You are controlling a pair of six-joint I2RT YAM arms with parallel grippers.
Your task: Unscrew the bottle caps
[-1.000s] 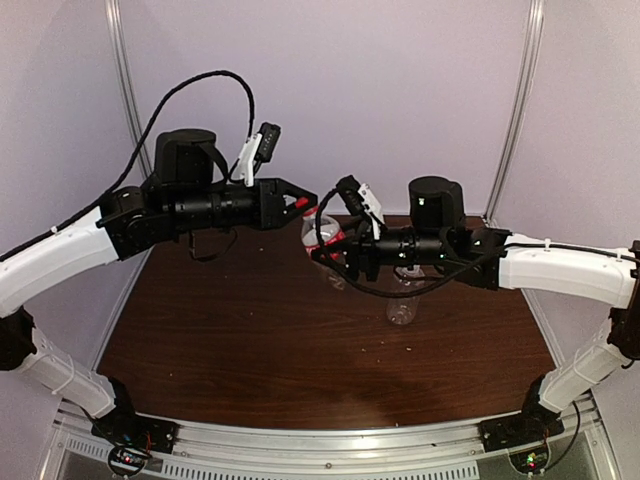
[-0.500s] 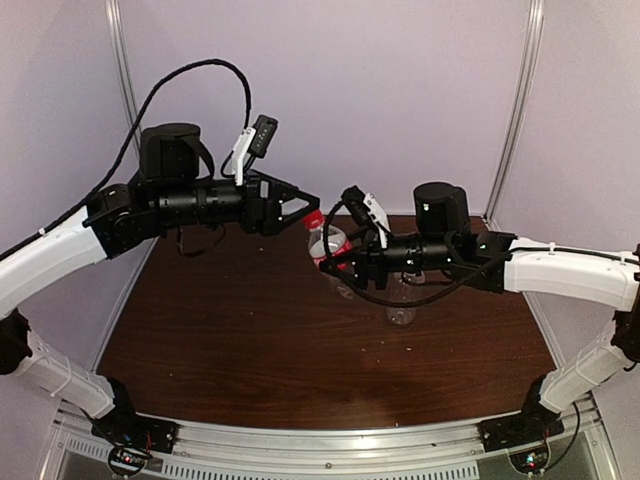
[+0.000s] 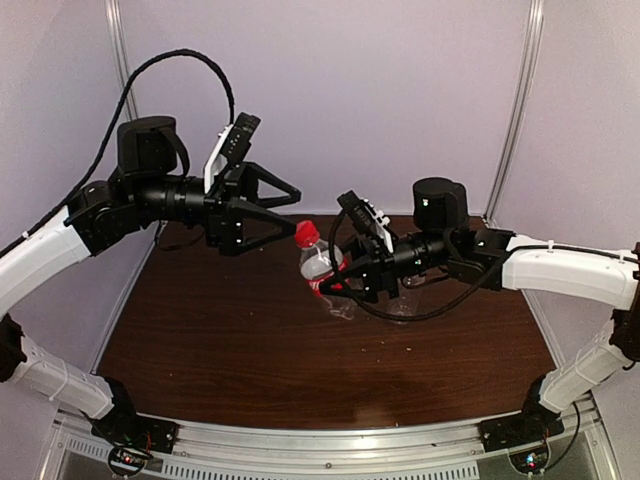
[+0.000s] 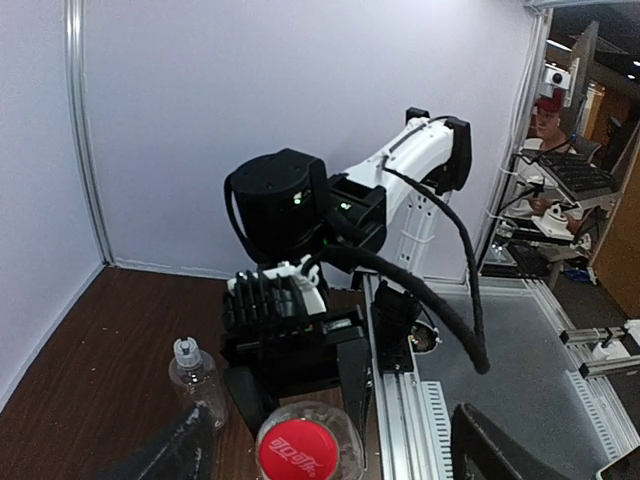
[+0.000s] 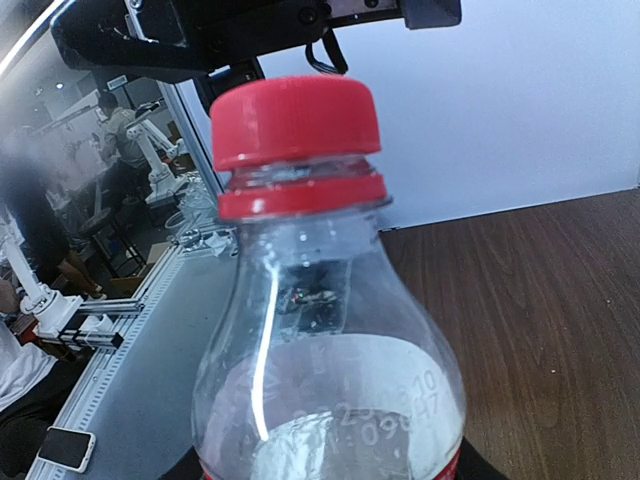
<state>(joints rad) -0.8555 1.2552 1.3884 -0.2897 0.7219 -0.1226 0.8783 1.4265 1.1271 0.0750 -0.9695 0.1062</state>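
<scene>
the tabletop [image 3: 220,340] is spanned by two arms. the left arm [image 3: 60,250] is raised from the near left corner and stretched level toward the middle of the far edge; the left pincer [image 3: 293,203] is spread wide and nothing is held in it. the right arm [image 3: 560,270] is reached in low from the right edge, and the right pincer [image 3: 328,285] is clamped on the lower body of the small bottle [image 3: 316,262], which is held tilted above the tabletop near the far edge. two bottles are counted: the wider bottle [image 4: 195,385] is stood on the tabletop behind the right arm. one red cap [image 3: 307,234] is seen, seated on the small bottle, near the left pincer and untouched by it.
</scene>
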